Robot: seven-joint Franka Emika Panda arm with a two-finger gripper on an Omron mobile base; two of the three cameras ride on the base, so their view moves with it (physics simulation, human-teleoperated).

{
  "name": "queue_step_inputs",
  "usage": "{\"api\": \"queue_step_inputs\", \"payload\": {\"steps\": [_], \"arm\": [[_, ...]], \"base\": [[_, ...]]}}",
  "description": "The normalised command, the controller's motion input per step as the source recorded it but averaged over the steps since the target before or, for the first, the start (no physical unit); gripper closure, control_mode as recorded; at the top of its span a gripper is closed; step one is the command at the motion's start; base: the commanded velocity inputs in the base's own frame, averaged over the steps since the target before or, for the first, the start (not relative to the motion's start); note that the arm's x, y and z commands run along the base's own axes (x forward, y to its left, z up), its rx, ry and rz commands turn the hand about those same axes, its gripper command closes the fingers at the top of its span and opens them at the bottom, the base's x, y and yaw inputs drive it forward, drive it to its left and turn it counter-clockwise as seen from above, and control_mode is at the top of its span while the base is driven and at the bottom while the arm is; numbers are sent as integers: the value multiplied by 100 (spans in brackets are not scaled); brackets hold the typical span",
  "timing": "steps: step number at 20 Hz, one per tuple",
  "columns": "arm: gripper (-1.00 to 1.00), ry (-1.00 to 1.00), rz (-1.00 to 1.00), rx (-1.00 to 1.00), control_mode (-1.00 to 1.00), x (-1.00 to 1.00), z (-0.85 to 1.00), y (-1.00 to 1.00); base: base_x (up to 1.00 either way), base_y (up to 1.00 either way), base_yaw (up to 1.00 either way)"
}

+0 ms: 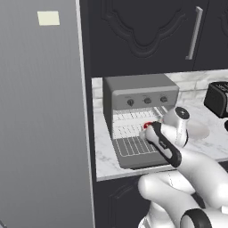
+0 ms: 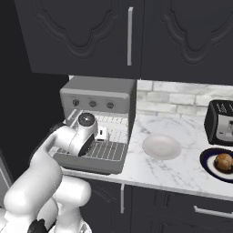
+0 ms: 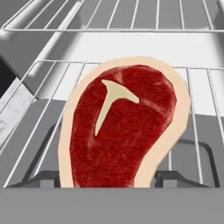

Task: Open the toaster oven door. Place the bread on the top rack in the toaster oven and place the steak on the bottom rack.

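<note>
The gray toaster oven (image 1: pixel 140 91) stands open, its door (image 1: pixel 142 164) folded down flat toward the counter's front edge. A wire rack (image 1: pixel 131 146) lies pulled out over the door, and lighter racks show inside the cavity. My gripper (image 1: pixel 149 130) hovers at the oven mouth, shut on the red steak (image 1: pixel 148 125). In the hand view the steak (image 3: pixel 122 127) hangs over the rack's wires (image 3: pixel 201 100), pinched between the dark fingertips (image 3: pixel 175 179). The brown bread (image 2: pixel 223 162) rests on a dark plate (image 2: pixel 207 164) far to the right.
A pale bowl (image 2: pixel 161 146) sits on the marble counter between the oven and the plate. A black toaster (image 2: pixel 220 122) stands at the back right. A tall gray panel (image 1: pixel 42 133) walls off the left side, and dark cabinets hang overhead.
</note>
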Motion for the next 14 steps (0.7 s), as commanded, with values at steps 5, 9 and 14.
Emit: {"api": "queue_step_inputs", "payload": {"steps": [5, 9, 14], "arm": [[-100, 0, 0, 0, -100, 11, -11, 0], [-100, 0, 0, 0, -100, 8, -15, 0], [-100, 0, 0, 0, -100, 6, -16, 0]], "base": [[0, 0, 0], [0, 0, 0], [0, 0, 0]]}}
